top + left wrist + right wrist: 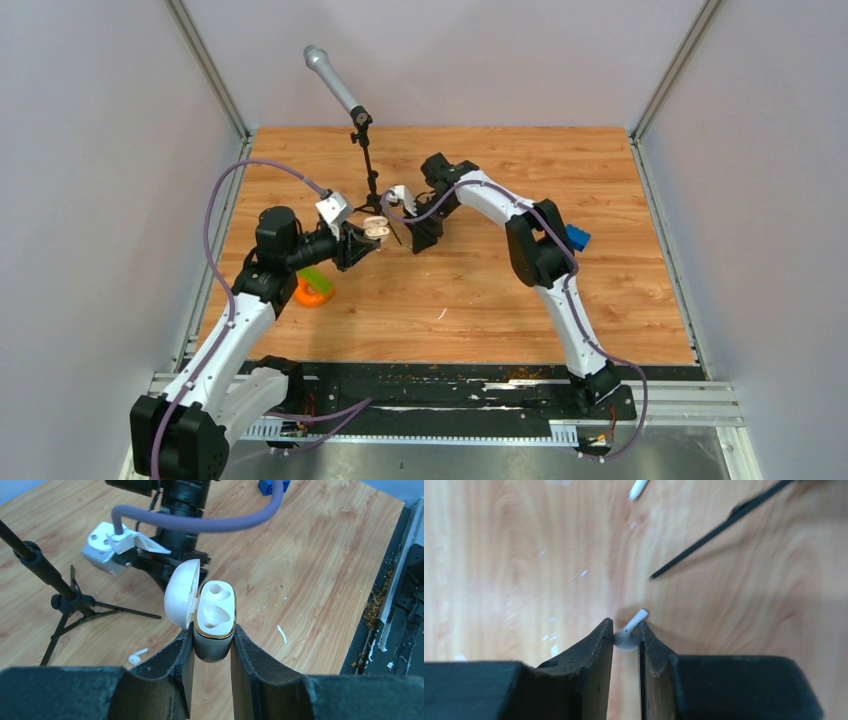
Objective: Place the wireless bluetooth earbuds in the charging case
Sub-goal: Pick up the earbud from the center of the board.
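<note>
**A:** How far along?

**B:** Barely begun, I'd say. The left gripper (pixel 211 631) has its jaws clamped on the open charging case (pixel 215 611), both sockets empty; close by, the right gripper (pixel 625 629) pinches one earbud (pixel 626 638) between its jaws.

**A:** And the second earbud (pixel 136 656)?

**B:** Loose on the wood near the tripod (pixel 64 600) legs; that stand crowds the approach.

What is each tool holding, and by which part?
The left tool clamps the open charging case by the sides of its base. The right tool pinches one earbud by its rounded head, stem sticking out.
</note>
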Controlling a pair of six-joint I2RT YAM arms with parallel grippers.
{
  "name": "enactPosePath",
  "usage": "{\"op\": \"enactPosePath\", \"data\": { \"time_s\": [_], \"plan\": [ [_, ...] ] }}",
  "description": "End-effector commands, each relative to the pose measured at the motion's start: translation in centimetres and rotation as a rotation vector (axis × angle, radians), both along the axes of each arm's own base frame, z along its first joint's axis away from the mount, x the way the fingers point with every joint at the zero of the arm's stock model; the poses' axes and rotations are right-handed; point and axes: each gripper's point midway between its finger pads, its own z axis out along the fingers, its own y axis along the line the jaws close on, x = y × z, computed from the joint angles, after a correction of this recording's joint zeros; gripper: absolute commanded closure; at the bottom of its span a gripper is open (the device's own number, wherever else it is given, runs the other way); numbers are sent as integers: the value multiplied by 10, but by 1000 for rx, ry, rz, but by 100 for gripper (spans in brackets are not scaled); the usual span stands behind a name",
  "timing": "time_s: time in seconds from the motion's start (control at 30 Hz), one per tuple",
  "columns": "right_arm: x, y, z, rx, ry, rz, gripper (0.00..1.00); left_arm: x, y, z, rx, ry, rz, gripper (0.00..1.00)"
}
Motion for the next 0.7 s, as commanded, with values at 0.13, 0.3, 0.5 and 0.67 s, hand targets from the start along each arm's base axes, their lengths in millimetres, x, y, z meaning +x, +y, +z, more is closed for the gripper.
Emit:
{"op": "enactPosePath", "data": {
  "time_s": [0.13,0.3,0.5,0.67],
  "plan": [
    [-72,-44,50,-37,437,-251,87,3,-4,33,-55,-117,-13,98],
    [-112,-62,51,-79,620,-357,88,1,-5,35,-68,-120,-23,98],
    [-113,-86,32,-136,737,-513,89,1,-7,36,-78,-122,-36,98],
    [-78,-104,13,-160,683,-587,89,1,-7,37,-77,-117,-36,98]
  ]
}}
